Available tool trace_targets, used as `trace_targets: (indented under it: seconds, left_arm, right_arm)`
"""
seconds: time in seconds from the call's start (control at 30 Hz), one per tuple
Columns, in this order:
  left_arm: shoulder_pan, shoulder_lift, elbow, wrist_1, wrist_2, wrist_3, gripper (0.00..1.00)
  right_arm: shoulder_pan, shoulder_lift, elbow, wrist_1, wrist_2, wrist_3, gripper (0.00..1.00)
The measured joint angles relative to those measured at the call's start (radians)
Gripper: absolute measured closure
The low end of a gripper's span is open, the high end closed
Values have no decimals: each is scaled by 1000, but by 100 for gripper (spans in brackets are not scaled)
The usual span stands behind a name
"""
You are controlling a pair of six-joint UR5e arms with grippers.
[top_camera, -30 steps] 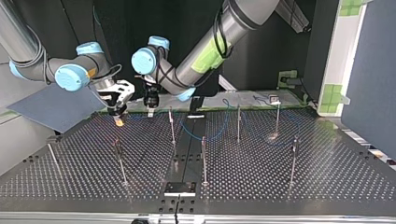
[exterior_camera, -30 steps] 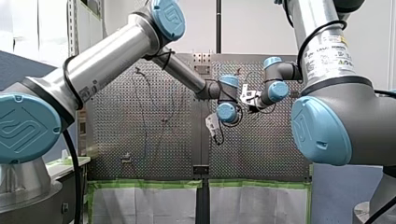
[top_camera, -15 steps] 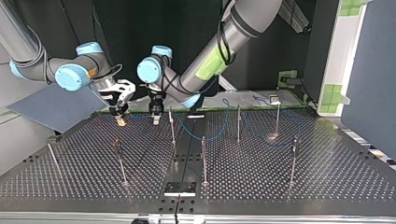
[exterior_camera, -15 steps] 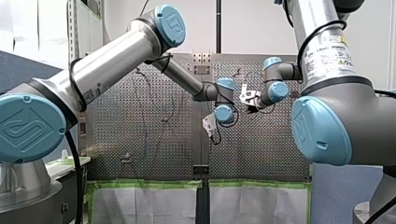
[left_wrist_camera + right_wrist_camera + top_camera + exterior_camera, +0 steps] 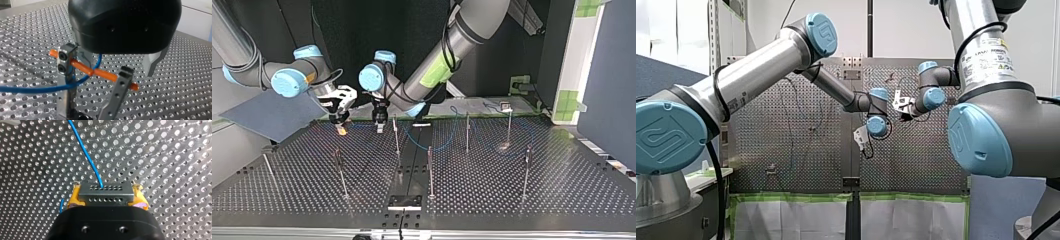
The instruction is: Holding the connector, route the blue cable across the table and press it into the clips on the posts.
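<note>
- The perforated table (image 5: pixel 512 190) carries the whole job, with thin posts (image 5: pixel 395 135) standing across it; both grippers hang low over it, close side by side
- On my left gripper (image 5: pixel 379 128) the metal fingers (image 5: pixel 152 65) stand wide apart and clamp nothing; in the top view one post stands just beside these jaws
- Next to it, my right gripper (image 5: pixel 340 127) is closed on the connector, with its yellow pads (image 5: pixel 75 197) pressed to the connector's two sides
- The blue cable (image 5: pixel 86 155) leaves the connector's face and runs ahead of the right jaws; in the left wrist view it passes between the left jaws and curves up behind the gripper body
- The connector (image 5: pixel 105 193) is a small grey block with rows of holes, sitting square between the right jaws
- An orange rod (image 5: pixel 106 74) lies across the gap of the left jaws with the cable passing behind it; a toothed metal head (image 5: pixel 125 72) rises in that gap, probably a post's clip, though I cannot be sure
- The step in hand, as I judge it, is mid-routing: cable sags between posts beyond the left jaws, but whether it is seated there is too small to tell
- The next move calls for a firm hold on the connector to keep the cable taut, while the left jaws carry the cable over the clip and press it down squarely
</note>
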State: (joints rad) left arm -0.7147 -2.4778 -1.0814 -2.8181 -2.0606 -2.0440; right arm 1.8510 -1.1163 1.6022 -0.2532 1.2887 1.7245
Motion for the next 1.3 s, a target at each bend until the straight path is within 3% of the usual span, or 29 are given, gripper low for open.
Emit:
trace_targets:
  seconds: [0.03, 0.07, 0.13, 0.17, 0.2, 0.63, 1.03, 1.3]
  left_arm:
    - [-1, 0, 0, -3, -2, 0, 57]
    - [-1, 0, 0, -4, -4, 0, 57]
    - [-3, 0, 0, -6, -12, -1, 89]
    - [-4, 0, 0, -7, -16, -1, 89]
    - [-5, 0, 0, -7, -20, -2, 99]
    - [-14, 22, 8, -43, -34, -12, 99]
    - [-36, 133, 5, -116, -72, 2, 99]
    - [-54, 212, 5, -132, -88, 17, 99]
  right_arm:
    - [0, 0, 0, 0, 0, 0, 100]
    - [0, 0, 0, 0, 0, 0, 100]
    - [0, 0, 0, 0, 0, 0, 100]
    - [0, 0, 0, 0, -1, 0, 100]
    - [1, 0, 0, 0, -1, 0, 100]
    - [0, -15, -6, 9, -3, -5, 100]
    - [-3, -122, -15, 27, -6, 29, 100]
    - [-3, -198, -30, 78, -13, 34, 100]
